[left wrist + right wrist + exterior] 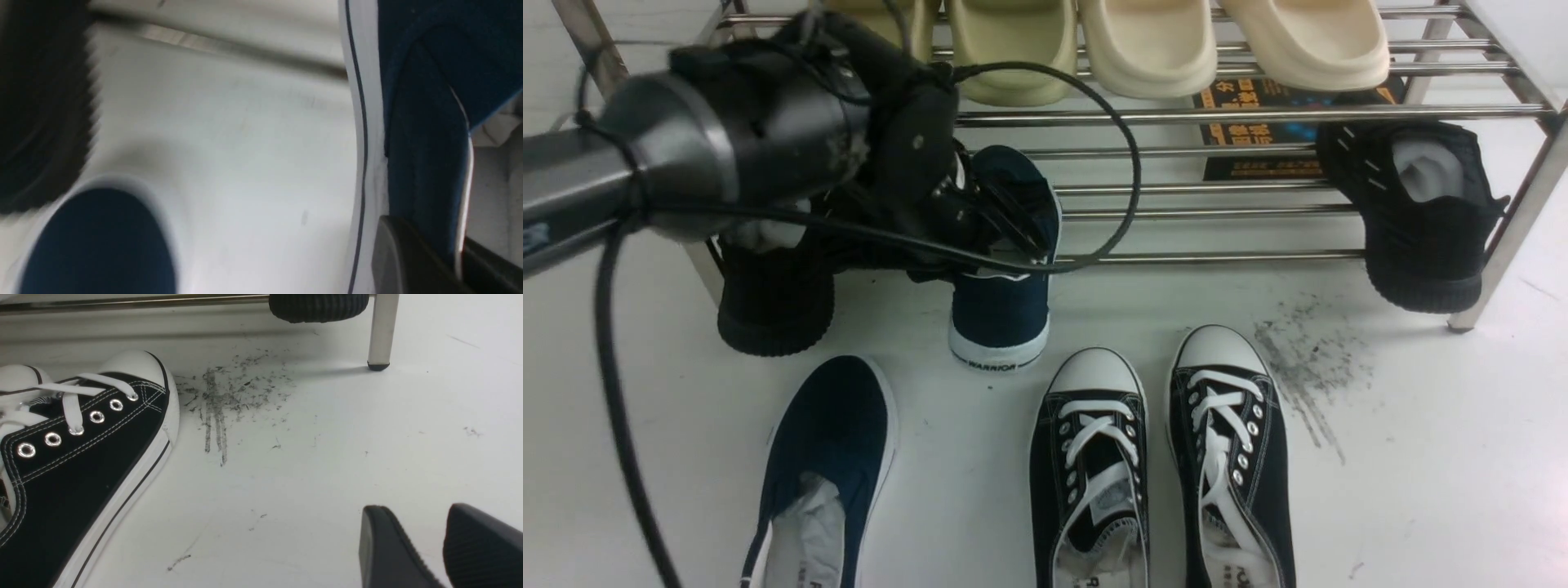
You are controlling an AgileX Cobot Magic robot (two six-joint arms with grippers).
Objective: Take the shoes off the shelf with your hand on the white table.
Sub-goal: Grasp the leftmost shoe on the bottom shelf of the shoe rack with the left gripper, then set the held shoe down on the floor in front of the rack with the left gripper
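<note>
Front view, clock positions read from frame centre.

- Worktop (1421, 490): white, with a grey scuff smudge (1307, 367) at 4 o'clock.
- Shelf (1225, 115): steel rails across 12 o'clock. Cream slides (1152, 49) sit on the upper tier. Black knit shoes hang heel-down off the lower tier at 9 o'clock (776, 310) and 3 o'clock (1421, 220).
- Left arm (572, 188): enters from 9 o'clock, and its cable (1127, 163) loops out in front of the rails.
- Black lace-up sneakers (1090, 474) at 6 o'clock, flat on the worktop (not the target).
- Second navy slip-on (829, 441) at 7 o'clock, already down on the worktop.
- Navy slip-on (1001, 314): just off centre. Its toe leans up on the lower rails and its heel points down at the worktop edge of the shelf.
- Left hand (1013, 233): clenched on that slip-on's collar. The wrist view shows the trimmed side wall pinched between the two pads.
- Right hand (421, 522): jaws apart with nothing between them, low over bare worktop beside the smudge.

Risks, as I judge them:
- The grip takes only a thin fabric edge, so the shoe could swing or slip out when lifted.
- The toe may hook a lower rail if pulled straight toward 6 o'clock.
- The cable loop could snag a rail.
- The knit shoe at 9 o'clock sits just beside the arm and could get dragged off.
</note>
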